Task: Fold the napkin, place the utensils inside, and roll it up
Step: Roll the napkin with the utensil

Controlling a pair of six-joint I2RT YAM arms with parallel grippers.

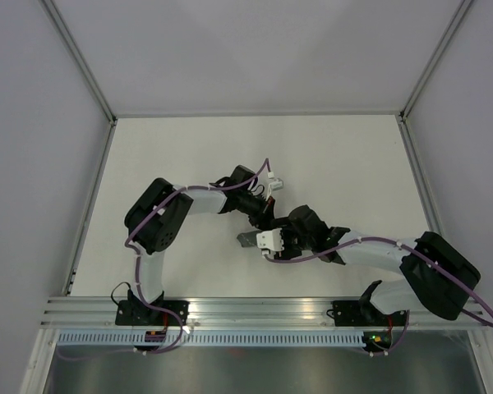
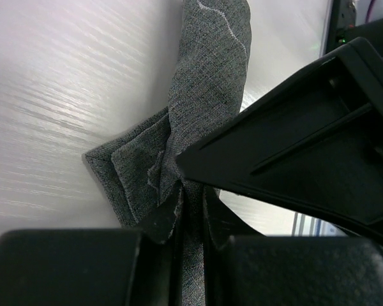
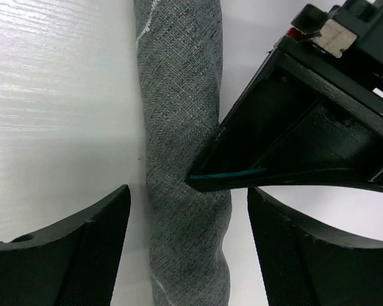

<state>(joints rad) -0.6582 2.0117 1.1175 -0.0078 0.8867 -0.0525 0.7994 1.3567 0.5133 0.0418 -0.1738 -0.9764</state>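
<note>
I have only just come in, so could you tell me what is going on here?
Both arms meet mid-table over the dark grey napkin, already rolled into a tube lying on the white table. The left gripper is shut on folded cloth partway along the roll. The right gripper is open, its fingers either side of the roll. No utensils show; they may be inside.

The napkin [image 3: 179, 127] is flecked dark grey, with pale stitching toward twelve o'clock; the table [image 1: 329, 156] is white and faintly grained; the cables [image 1: 209, 189] are purple.
</note>
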